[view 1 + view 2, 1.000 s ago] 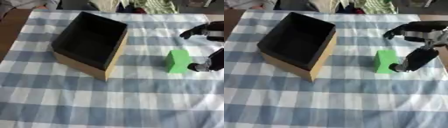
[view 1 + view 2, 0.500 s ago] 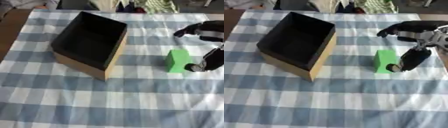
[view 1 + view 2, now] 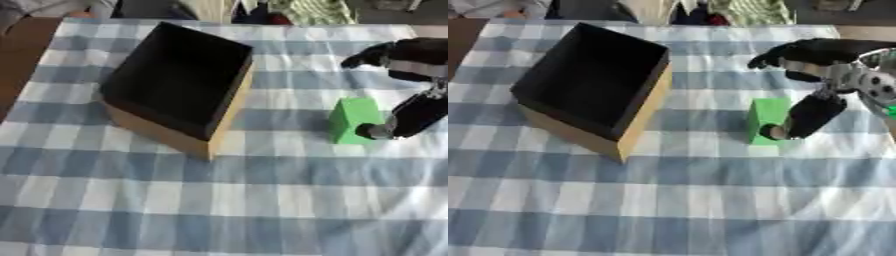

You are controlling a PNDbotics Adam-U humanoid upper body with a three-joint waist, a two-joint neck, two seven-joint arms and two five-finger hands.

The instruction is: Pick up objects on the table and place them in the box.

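While the right hand (image 3: 820,75) is spread open and holds nothing, thumb still above the green block (image 3: 766,120) at centre right of the frame, the step is the grasp: next, closing around it, then carrying to the box (image 3: 592,87) at upper left.

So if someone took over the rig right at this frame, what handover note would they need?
Right hand: open over the green block, thumb still above the block, fingers spread above; nothing gripped yet.
Left hand: not in view.
Green block stands on the checked tablecloth, right of the cardboard box, apart from it.
Done: nothing in the box as far as its dark inside shows.
Left: close on the block, lift it, put it in the box.
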